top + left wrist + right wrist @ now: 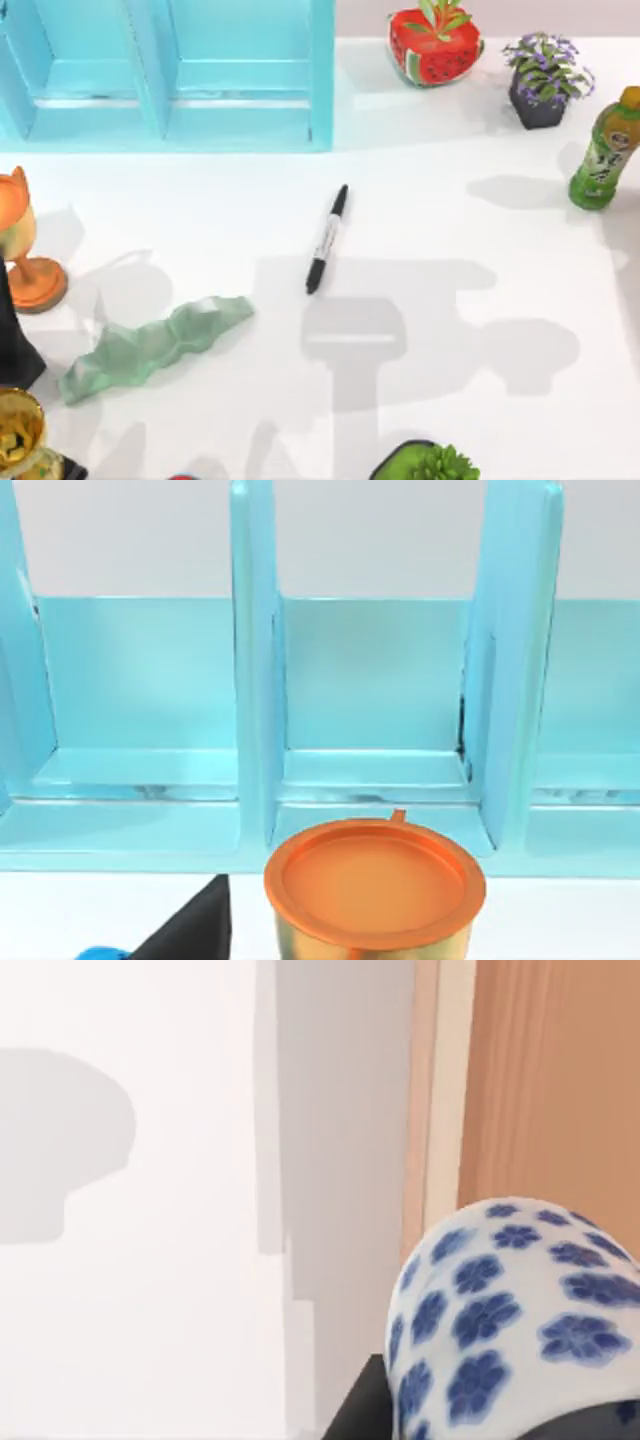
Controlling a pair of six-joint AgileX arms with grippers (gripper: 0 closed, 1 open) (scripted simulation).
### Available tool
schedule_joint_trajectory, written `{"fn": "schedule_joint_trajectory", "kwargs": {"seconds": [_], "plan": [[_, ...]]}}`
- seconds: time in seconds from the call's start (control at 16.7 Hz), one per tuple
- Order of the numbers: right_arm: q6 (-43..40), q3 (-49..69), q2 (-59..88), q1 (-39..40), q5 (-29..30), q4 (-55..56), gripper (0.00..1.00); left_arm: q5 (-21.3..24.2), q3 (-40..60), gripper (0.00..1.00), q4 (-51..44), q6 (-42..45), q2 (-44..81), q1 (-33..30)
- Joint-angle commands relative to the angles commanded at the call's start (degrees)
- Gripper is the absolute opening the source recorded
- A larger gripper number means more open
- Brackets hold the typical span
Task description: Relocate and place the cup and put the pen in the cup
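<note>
The pen [327, 239], slim and black with a pale label band, lies on the white table near the middle, tilted with its cap toward the back. In the right wrist view the cup [510, 1310], white with blue flowers, sits very close, with my right gripper [480, 1428] shut on it and a dark finger [352, 1408] beside it. Under the cup I see the table's edge and wooden floor. My left arm [12, 345] stays at the table's left edge, next to the orange goblet [22, 245].
A blue shelf unit [170, 70] stands at the back left. A gold goblet [18, 435] and a crumpled green object [150, 345] lie at the front left. A watermelon pot [432, 45], a purple plant [545, 80] and a green bottle [608, 150] stand at the back right; a green plant [430, 462] stands at the front.
</note>
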Motion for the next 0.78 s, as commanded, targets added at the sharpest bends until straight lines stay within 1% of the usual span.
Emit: {"fn": "schedule_joint_trajectory", "kwargs": {"seconds": [0.3, 0.42, 0.6, 0.78], "plan": [[0.27, -0.05, 0.30, 0.02, -0.12, 0.11, 0.00, 0.00, 0.00, 1.00, 0.00, 0.00, 0.00, 0.00], [2.11, 1.12, 2.14, 2.10, -0.15, 1.40, 0.00, 0.00, 0.00, 1.00, 0.00, 0.00, 0.00, 0.00], [8.05, 3.40, 7.59, 8.87, -0.07, 4.26, 0.00, 0.00, 0.00, 1.00, 0.00, 0.00, 0.00, 0.00], [18.58, 5.20, 12.38, 17.41, -0.01, 6.67, 0.00, 0.00, 0.00, 1.00, 0.00, 0.00, 0.00, 0.00]]}}
